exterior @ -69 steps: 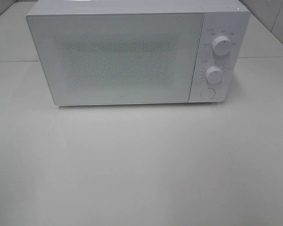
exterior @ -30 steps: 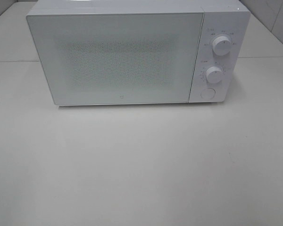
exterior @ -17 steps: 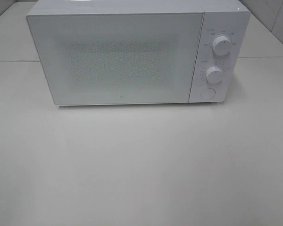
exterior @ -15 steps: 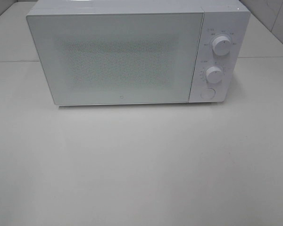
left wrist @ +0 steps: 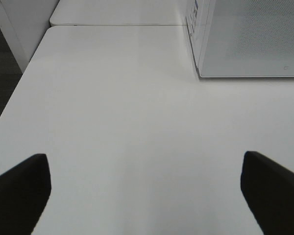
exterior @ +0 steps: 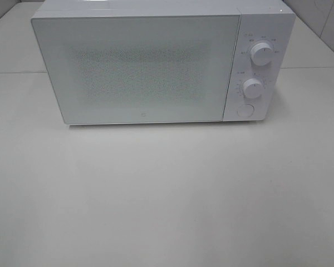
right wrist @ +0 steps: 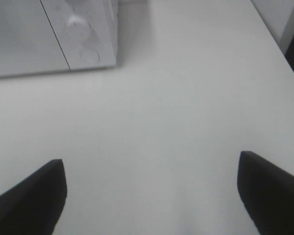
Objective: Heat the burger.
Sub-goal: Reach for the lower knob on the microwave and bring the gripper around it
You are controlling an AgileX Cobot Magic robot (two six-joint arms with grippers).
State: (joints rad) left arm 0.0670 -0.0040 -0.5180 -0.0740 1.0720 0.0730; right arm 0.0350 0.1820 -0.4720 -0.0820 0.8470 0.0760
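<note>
The burger is out of view in every frame. A white microwave stands at the back of the table with its door shut; two round knobs and a round button sit on its right panel. Its corner also shows in the left wrist view and the right wrist view. My left gripper is open over bare table, its dark fingertips far apart with nothing between them. My right gripper is open too, its fingertips wide apart over bare table. Neither arm shows in the exterior high view.
The white table stretches in front of the microwave. A seam runs across the tabletop behind the microwave's front. The table's left edge drops to a dark floor, and its right edge shows in the right wrist view.
</note>
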